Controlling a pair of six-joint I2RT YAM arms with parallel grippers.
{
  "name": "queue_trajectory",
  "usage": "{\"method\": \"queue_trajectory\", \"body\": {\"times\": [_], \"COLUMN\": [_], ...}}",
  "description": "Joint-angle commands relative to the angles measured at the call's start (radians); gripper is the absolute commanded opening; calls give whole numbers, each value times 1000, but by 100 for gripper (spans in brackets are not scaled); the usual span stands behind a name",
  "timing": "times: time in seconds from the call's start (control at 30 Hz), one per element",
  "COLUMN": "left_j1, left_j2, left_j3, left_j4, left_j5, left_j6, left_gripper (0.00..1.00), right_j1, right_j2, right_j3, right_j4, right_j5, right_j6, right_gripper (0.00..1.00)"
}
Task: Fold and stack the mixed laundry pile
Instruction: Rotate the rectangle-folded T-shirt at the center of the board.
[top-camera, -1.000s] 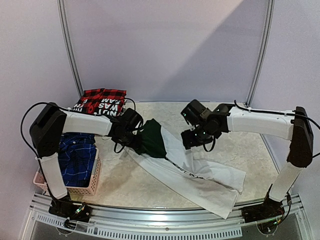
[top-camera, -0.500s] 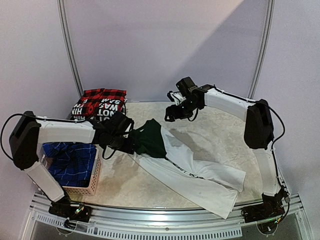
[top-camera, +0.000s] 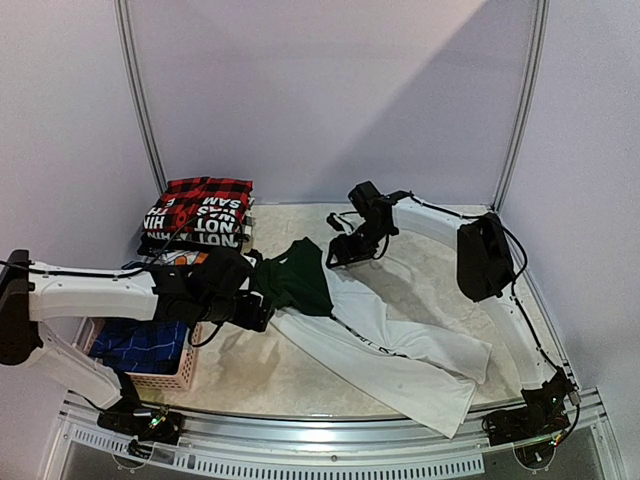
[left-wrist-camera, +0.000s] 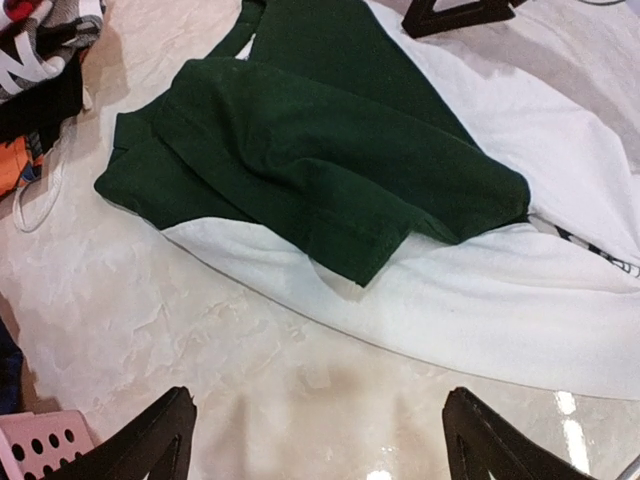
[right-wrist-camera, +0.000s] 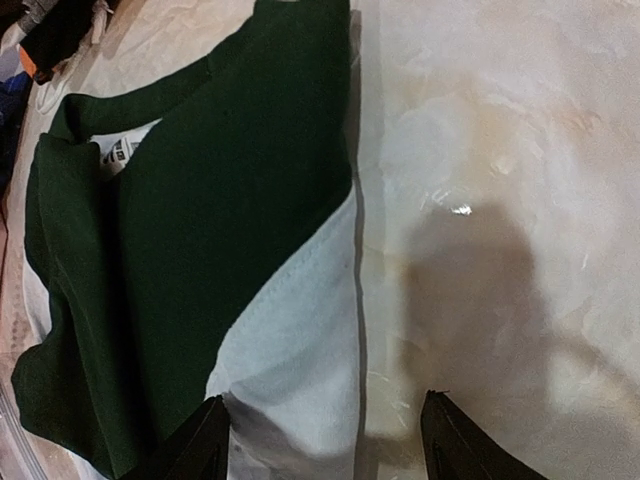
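A white T-shirt (top-camera: 400, 350) with a dark green part (top-camera: 295, 280) lies spread on the table, the green part folded over its upper left end. My left gripper (top-camera: 262, 312) is open just left of it. In the left wrist view its jaws (left-wrist-camera: 320, 440) stand wide over bare table, short of the green fold (left-wrist-camera: 330, 150) and the shirt's white edge (left-wrist-camera: 520, 290). My right gripper (top-camera: 342, 255) is open at the shirt's far edge, its jaws (right-wrist-camera: 325, 425) astride the white cloth (right-wrist-camera: 300, 330) beside the green part (right-wrist-camera: 200, 220). Neither holds anything.
At the back left a folded red-and-black plaid shirt (top-camera: 208, 192) lies on a black-printed shirt (top-camera: 205, 222). A pink lattice basket (top-camera: 160, 380) at the near left holds a blue plaid piece (top-camera: 140, 340). Its corner (left-wrist-camera: 40, 445) sits by my left jaw.
My left gripper has opened, let go of the green part and drawn back to the left. The right arm swung toward the back and has come down at the shirt's far edge.
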Motion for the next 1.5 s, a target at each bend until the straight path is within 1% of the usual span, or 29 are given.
{"method": "queue_trajectory", "body": {"times": [0.0,0.23,0.33,0.4,0.5,0.57,0.6,0.67,0.87,1.07,1.13,1.23,1.33,1.47], "left_j1": [-43,-66,-69,-72,-76,-79,-82,-89,-130,-191,-214,-255,-299,-332], "left_j2": [-40,-48,-45,-45,-44,-39,-36,-28,13,139,196,305,416,533], "left_j3": [-33,-51,-52,-52,-47,-42,-39,-29,23,147,202,299,406,511], "left_j4": [12,13,14,14,12,9,8,0,-8,-18,-16,-12,-24,-9], "left_j5": [-52,-79,-85,-86,-85,-81,-79,-79,-76,-76,-69,-36,-16,46], "left_j6": [-37,-56,-58,-58,-58,-56,-55,-54,-56,-44,-44,-46,-50,-67], "left_gripper": [88,88,88,88,88,88,88,88,88,88,88,88,88,86], "right_j1": [2,1,3,4,3,0,-6,-30,-148,-299,-347,-401,-418,-429], "right_j2": [45,87,99,103,103,100,97,92,71,58,50,13,-20,-58], "right_j3": [40,40,40,40,42,39,39,37,17,5,-35,-148,-224,-297], "right_j4": [27,60,83,95,107,108,109,112,177,249,278,353,386,424], "right_j5": [-60,-110,-128,-138,-122,-79,-57,-40,-13,60,99,123,162,179], "right_j6": [9,38,54,59,66,74,78,106,239,387,455,556,590,614], "right_gripper": [63,45,39,34,22,9,4,0,0,0,0,0,0,0]}}
